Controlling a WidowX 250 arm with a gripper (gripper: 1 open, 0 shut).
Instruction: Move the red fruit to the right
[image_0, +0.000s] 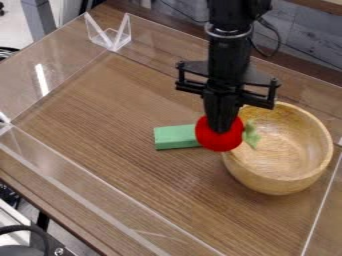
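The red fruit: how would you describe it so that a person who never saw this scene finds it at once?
On the wooden table, a black arm points its gripper straight down beside the rim of the wooden bowl. The red fruit is clamped at its tip, next to a flat green block. It alone is small, round and bright red.
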